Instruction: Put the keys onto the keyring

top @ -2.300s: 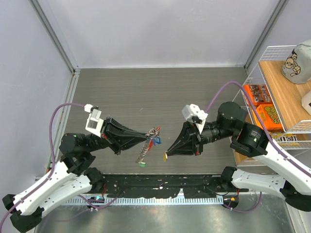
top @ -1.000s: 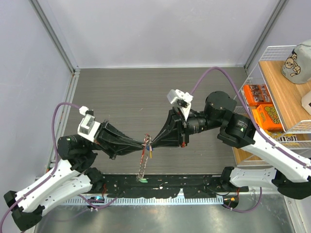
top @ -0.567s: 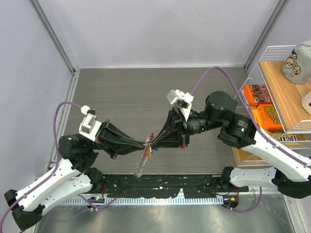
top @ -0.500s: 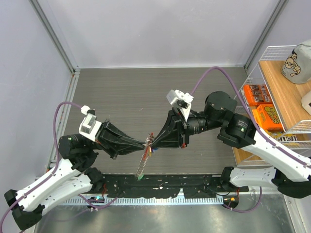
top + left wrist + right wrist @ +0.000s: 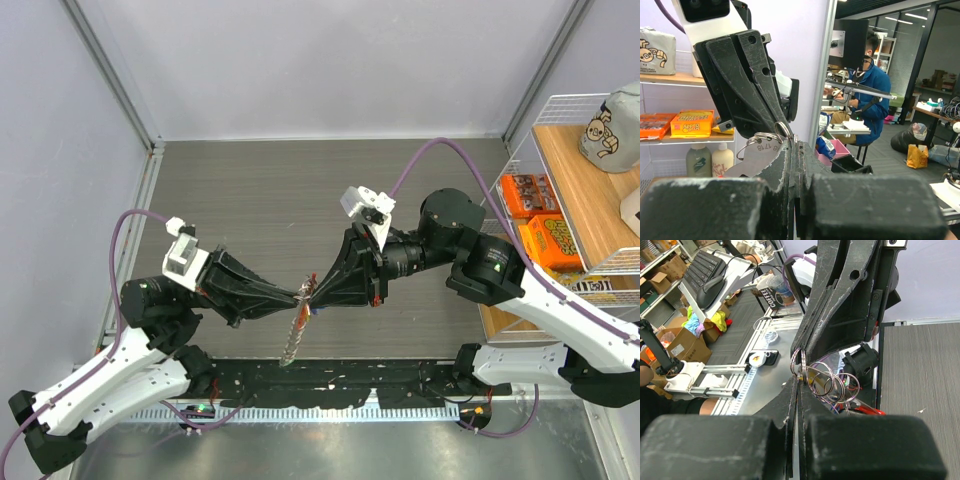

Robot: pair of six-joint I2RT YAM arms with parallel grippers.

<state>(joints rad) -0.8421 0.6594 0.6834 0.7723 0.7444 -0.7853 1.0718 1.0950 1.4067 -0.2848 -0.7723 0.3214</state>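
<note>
Above the grey table [image 5: 250, 200], left gripper [image 5: 301, 293] and right gripper [image 5: 316, 291] meet tip-to-tip, jaws pinching the keyring [image 5: 308, 292]; chain [image 5: 292, 338] dangles.

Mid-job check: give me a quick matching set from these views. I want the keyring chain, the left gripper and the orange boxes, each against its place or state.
Things:
1. keyring chain
2. left gripper
3. orange boxes

Places or states:
A. on the wire shelf at the right
B. shut, tip to tip with the right gripper
C. hangs down below the meeting fingertips

Pairs: 1-C; 2-B; 3-A
</note>
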